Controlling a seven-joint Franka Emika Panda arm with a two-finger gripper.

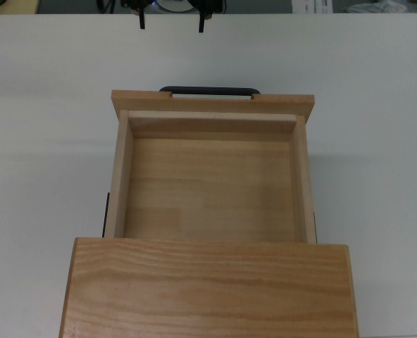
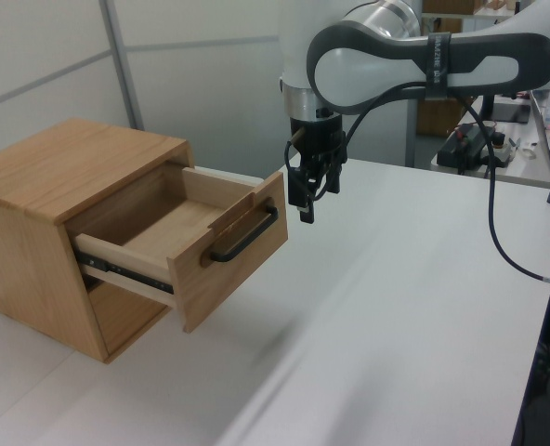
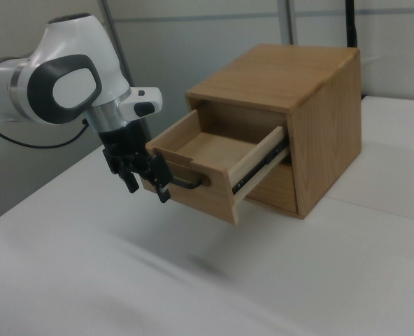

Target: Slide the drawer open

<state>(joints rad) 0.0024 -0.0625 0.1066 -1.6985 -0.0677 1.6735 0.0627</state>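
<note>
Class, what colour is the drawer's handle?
Black; the handle shows best in the left view.

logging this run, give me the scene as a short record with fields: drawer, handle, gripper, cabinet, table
drawer: slid well out of the cabinet, nothing inside
handle: black bar on the front panel, free of the fingers
gripper: open, empty, hanging just off the drawer front, fingers pointing down
cabinet: wooden box on the table, metal slide rail showing at the drawer's side
table: white, bare in front of the drawer

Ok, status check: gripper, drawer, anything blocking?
Gripper open, empty, off the handle. Drawer pulled well out of the cabinet, nothing in it. Nothing blocking on the table.
</note>
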